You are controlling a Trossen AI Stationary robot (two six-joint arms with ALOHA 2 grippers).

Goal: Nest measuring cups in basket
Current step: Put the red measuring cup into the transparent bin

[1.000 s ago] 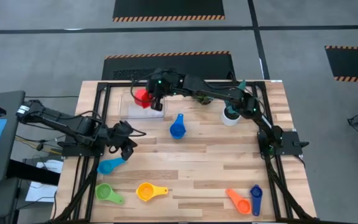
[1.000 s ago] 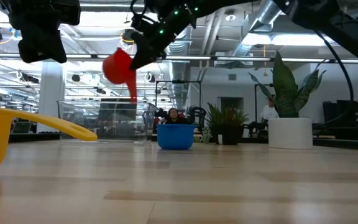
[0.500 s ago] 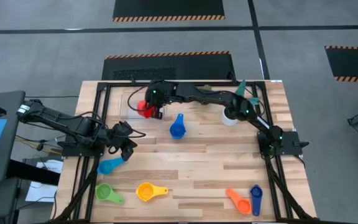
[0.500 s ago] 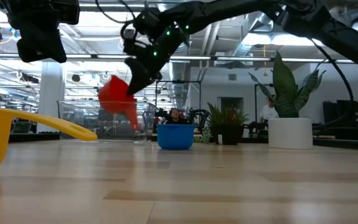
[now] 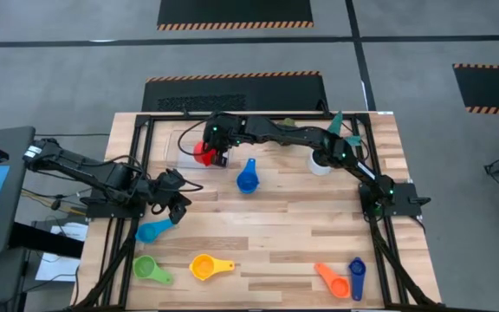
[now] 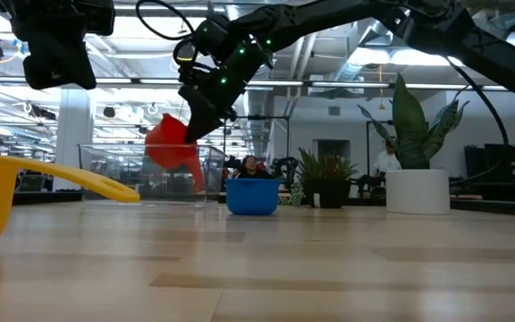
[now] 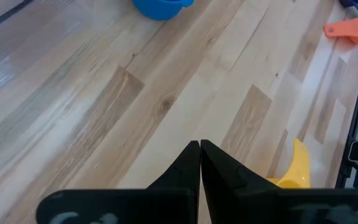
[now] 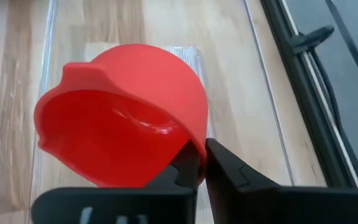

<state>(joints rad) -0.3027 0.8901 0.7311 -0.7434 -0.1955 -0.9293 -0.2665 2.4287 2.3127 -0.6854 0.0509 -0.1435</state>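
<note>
Seven cups count out here: yellow (image 5: 204, 267), green (image 5: 145, 268), orange (image 5: 333, 281), dark blue (image 5: 356, 278) along the near tabletop (image 5: 275, 234), light blue (image 5: 152, 230) beside my idle left claw (image 5: 178, 211), pressed together, blue (image 5: 247, 180) mid-table, and farthest, the red cup (image 5: 202, 153), pinched by its rim in my right claw (image 5: 217, 156) over the basket (image 5: 189, 154), low enough for a gentle drop.

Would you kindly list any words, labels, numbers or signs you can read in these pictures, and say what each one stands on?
None can be read: the cups, such as the red cup, and the basket show no print. The floor's orange-and-black hazard stripes carry no words.
</note>
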